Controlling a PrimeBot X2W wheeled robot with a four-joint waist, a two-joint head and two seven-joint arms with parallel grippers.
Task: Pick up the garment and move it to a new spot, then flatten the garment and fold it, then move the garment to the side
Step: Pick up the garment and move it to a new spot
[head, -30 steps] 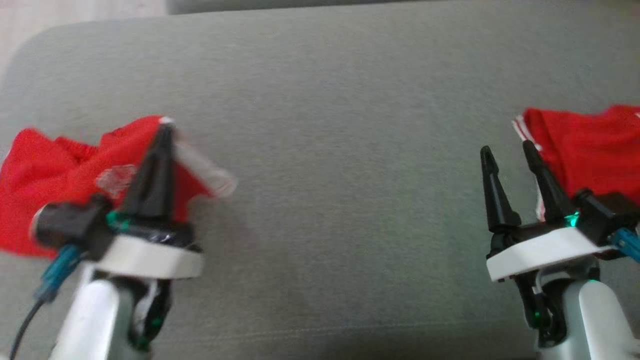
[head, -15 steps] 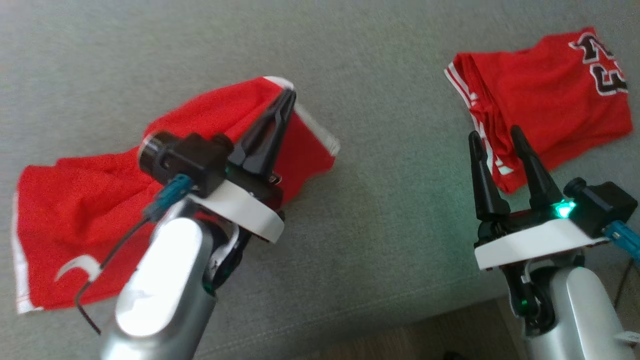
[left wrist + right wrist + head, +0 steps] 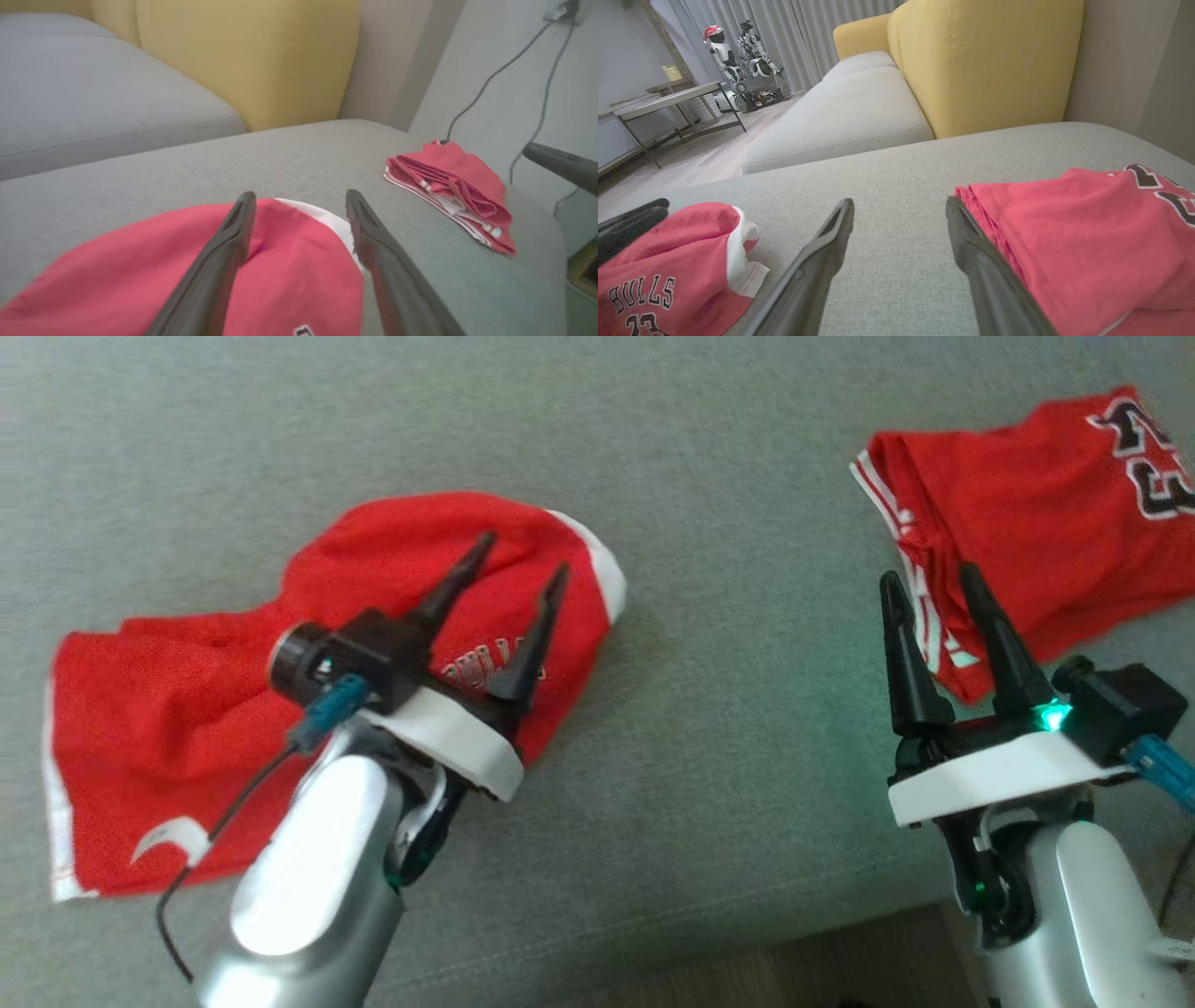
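I am working over a wide grey seat cushion [image 3: 728,709]. The wrist views add the yellow backrest [image 3: 985,65] rising behind it, which the head view leaves out.

The garment [image 3: 168,728], a pair of red shorts, lies crumpled on the left part of the cushion, its white-trimmed end humped up under my left arm. From the head I read a white curved mark near its close corner. The right wrist view gives me its black lettering, BULLS over a number, much more clearly.

A red jersey [image 3: 1046,523] lies folded on the right part of the cushion, well apart from the shorts. The left wrist view shows its stacked, striped edge side-on, and the head view shows the black numerals on top.

The left gripper [image 3: 525,553] stands spread wide over the garment's hump with nothing held. I cannot tell whether its tips touch the cloth. The right gripper [image 3: 928,572] is equally wide and empty, over bare cushion just beside the folded jersey's striped edge.

The right wrist view also takes in a low table [image 3: 668,100] and robot figures [image 3: 742,60] by the curtains. The left wrist view catches a cable [image 3: 490,79] on the wall.
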